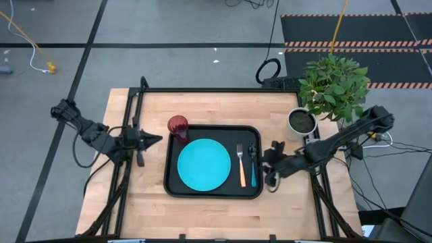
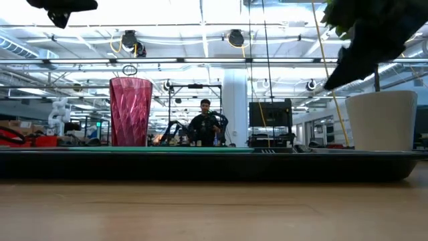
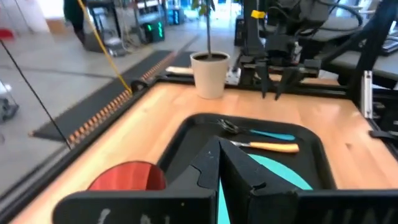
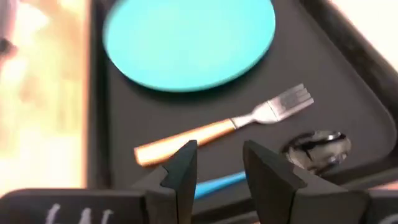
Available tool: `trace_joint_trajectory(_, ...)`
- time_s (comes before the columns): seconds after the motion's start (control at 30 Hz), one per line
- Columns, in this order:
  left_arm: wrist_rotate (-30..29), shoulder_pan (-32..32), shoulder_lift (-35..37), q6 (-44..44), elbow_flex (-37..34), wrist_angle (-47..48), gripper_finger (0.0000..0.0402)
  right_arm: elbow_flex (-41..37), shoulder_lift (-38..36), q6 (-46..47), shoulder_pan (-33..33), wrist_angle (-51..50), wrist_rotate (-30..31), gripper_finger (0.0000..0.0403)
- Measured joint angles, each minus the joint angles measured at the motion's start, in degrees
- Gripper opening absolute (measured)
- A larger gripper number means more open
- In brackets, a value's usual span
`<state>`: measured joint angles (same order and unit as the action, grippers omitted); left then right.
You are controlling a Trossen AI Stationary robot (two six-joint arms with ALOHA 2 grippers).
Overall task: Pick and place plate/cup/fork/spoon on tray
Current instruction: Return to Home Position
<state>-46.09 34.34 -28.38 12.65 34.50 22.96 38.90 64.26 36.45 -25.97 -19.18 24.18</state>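
No brand, label or legible writing shows on any item. The large black rectangular tray (image 1: 213, 191) sits mid-table, holding the round turquoise plate (image 1: 204, 164), with the orange-handled metal fork (image 1: 241, 167) and blue-handled spoon (image 1: 253, 165) lying side by side near its right rim. The dark red translucent cup (image 1: 178, 126) stands at the tray's far-left corner. The right gripper (image 1: 271, 167) hovers beside the tray's right edge, fingers parted and empty. The left gripper (image 1: 156, 140) hovers left of the tray, fingers closed on nothing. A white plant pot (image 1: 302, 121) stands far right.
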Motion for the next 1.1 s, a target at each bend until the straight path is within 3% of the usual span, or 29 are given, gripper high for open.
trace_joint_trajectory(0.17,-1.84,2.71,2.27,-9.85,-6.97,-14.84,0.001,-4.36,-8.89,-3.65,-2.27,4.5,3.98,0.012)
trace_joint_trajectory(0.33,8.73,1.07,7.28,-24.38,-17.23,-38.74,0.001,-8.6,-14.1,-12.85,-2.66,13.3,6.07,0.012)
trace_joint_trajectory(0.4,12.86,-1.38,10.12,-26.07,-20.45,-42.81,0.001,-10.91,-15.46,-16.44,-2.29,18.21,6.07,0.012)
trace_joint_trajectory(0.57,22.6,-8.7,15.77,-22.38,-24.08,-39.92,0.001,-15.98,-18.52,-20.73,-0.51,27.25,4.5,0.012)
trace_joint_trajectory(0.77,33.16,-16.76,16.35,-19.1,-24.28,-35.81,0.001,-19.92,-20.86,-21.11,2.64,28.83,1.15,0.012)
trace_joint_trajectory(0.87,36.09,-21.01,16.37,-18.29,-24.28,-34.46,0.001,-22.14,-21.66,-22.22,4.44,30.73,0.96,0.012)
trace_joint_trajectory(1.1,40.67,-28.4,16.37,-14.06,-24.28,-31.62,0.001,-27.46,-23.62,-23.68,8.68,39.39,-6.33,0.012)
